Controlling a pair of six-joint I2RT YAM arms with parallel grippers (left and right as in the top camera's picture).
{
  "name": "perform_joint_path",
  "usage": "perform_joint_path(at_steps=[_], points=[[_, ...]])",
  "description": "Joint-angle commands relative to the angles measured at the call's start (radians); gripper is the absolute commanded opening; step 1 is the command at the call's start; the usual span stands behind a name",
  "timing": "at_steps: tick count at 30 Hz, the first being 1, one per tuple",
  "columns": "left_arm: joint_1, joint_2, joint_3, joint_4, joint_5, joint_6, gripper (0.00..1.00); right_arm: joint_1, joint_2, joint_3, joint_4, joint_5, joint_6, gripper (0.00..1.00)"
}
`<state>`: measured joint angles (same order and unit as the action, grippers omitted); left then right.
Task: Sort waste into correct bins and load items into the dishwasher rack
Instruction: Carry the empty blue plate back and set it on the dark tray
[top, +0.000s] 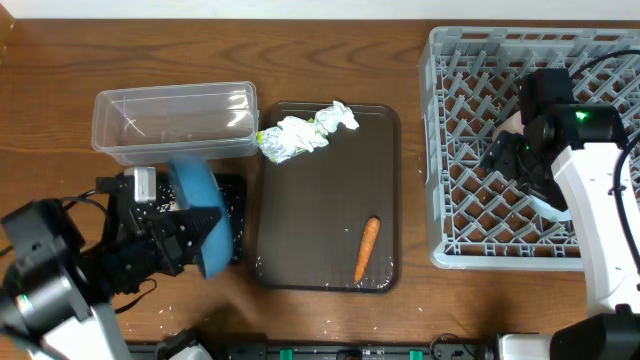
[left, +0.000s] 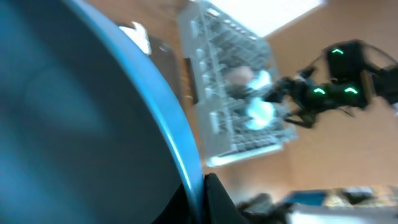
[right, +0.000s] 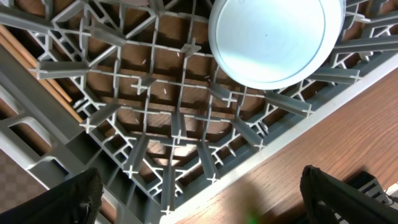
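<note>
Left gripper (top: 196, 238) clenched on wide dark-blue bowl (top: 203, 205). Bowl tipped on edge over black bin (top: 238, 215), near left. Right gripper (right: 199, 180) spread wide, empty, hovers over dishwasher rack (top: 437, 150) (right side). Pale-blue dish (right: 273, 37) sits in rack. Carrot (top: 367, 248) and wrappers (top: 300, 135) lie on brown tray (top: 320, 200). Clear tub (top: 175, 120) far left.
</note>
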<state>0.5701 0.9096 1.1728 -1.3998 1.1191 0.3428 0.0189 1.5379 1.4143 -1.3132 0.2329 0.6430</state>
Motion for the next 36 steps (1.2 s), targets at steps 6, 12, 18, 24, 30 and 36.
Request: perform_joint_path(at_steps=[6,12,18,24,30,36], points=[[-0.222,-0.111,0.014,0.157,-0.314,-0.438,0.06,-0.005,-0.003,0.011,0.0,0.01,-0.005,0.99],[-0.511,-0.087,0.014,0.277,-0.391,-0.538,0.06,-0.005,-0.003,0.011,0.0,0.01,-0.005,0.99],[-0.835,-0.012,0.014,0.34,-0.619,-0.672,0.06,-0.005,-0.003,0.011,0.0,0.01,-0.005,0.99],[-1.151,0.144,0.014,0.375,-0.906,-0.803,0.06,-0.005,-0.003,0.011,0.0,0.01,-0.005,0.99],[-1.341,0.354,0.014,0.514,-0.999,-0.816,0.06,-0.005,-0.003,0.011,0.0,0.01,-0.005,0.99],[-1.374,0.562,0.014,0.605,-1.001,-0.82,0.06,-0.005,-0.003,0.011,0.0,0.01,-0.005,0.99]])
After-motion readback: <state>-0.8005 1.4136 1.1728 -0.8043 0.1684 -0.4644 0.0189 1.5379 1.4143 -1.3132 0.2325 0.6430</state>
